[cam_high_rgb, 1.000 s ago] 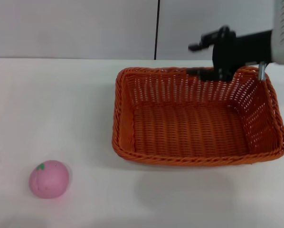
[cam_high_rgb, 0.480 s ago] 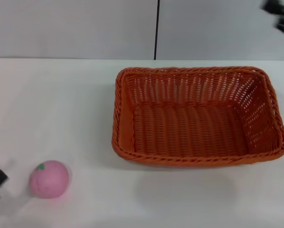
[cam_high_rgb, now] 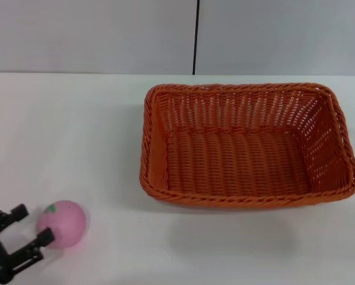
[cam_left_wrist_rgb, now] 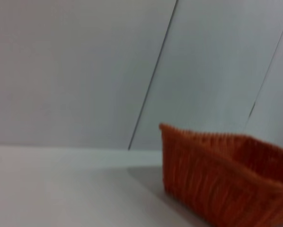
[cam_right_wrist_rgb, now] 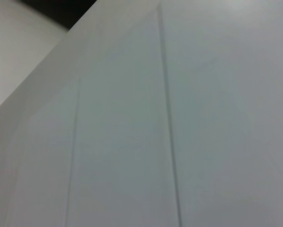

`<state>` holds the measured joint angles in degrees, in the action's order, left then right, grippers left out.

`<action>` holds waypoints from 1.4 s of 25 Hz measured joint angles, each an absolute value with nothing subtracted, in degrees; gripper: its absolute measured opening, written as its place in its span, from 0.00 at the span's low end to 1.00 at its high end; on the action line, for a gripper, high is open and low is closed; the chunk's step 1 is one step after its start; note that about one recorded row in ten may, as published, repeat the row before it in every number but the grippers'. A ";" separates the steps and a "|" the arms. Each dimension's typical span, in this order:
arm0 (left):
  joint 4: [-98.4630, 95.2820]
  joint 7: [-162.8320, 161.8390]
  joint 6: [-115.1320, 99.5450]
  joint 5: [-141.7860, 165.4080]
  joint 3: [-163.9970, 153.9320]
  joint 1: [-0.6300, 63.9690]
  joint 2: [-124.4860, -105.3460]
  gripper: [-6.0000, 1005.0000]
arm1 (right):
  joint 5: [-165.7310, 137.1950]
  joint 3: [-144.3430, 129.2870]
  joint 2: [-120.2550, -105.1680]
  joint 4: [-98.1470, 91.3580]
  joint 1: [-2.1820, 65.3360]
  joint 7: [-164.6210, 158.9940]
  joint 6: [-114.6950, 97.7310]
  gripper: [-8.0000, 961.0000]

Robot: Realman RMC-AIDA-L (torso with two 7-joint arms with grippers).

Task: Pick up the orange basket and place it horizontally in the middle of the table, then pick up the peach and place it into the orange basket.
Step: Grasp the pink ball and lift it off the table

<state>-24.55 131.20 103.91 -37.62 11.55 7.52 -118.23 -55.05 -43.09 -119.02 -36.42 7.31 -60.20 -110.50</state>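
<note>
The orange basket (cam_high_rgb: pixel 246 145) lies with its long side across the white table (cam_high_rgb: pixel 76 136), right of centre, with nothing inside it. In the left wrist view the orange basket (cam_left_wrist_rgb: pixel 226 177) shows from the side. The pink peach (cam_high_rgb: pixel 62 222) rests near the table's front left corner. My left gripper (cam_high_rgb: pixel 30 224) comes in from the bottom left, open, its two black fingertips (cam_high_rgb: pixel 46 237) just left of the peach and close to it. My right gripper is out of view; its wrist camera faces only the wall.
A pale wall with a dark vertical seam (cam_high_rgb: pixel 196 37) stands behind the table. White tabletop lies between the peach and the basket.
My right gripper left the basket's far rim, rose to the upper right and went out of sight. My left gripper entered from the bottom left and moved up beside the peach.
</note>
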 joint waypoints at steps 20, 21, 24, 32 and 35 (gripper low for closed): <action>-20.36 131.50 95.46 -37.80 2.02 11.28 -118.37 0.58 | -54.22 -32.42 -118.94 -22.22 7.84 -56.70 -116.05 0.58; -20.36 131.50 95.46 -37.80 2.02 11.28 -118.37 0.55 | -54.22 -31.61 -118.94 -20.77 8.03 -55.77 -116.04 0.58; -20.22 131.62 95.11 -38.22 2.71 11.72 -118.40 0.45 | -54.22 -29.77 -118.90 -17.08 8.34 -53.82 -115.56 0.58; -20.27 132.18 98.47 -39.31 8.57 14.00 -118.18 0.31 | -54.47 -28.50 -118.89 -10.12 8.87 -47.11 -113.03 0.59; -20.45 132.60 100.82 -43.03 10.22 15.34 -118.09 0.30 | -54.67 -28.73 -118.89 -9.70 8.88 -46.93 -111.76 0.60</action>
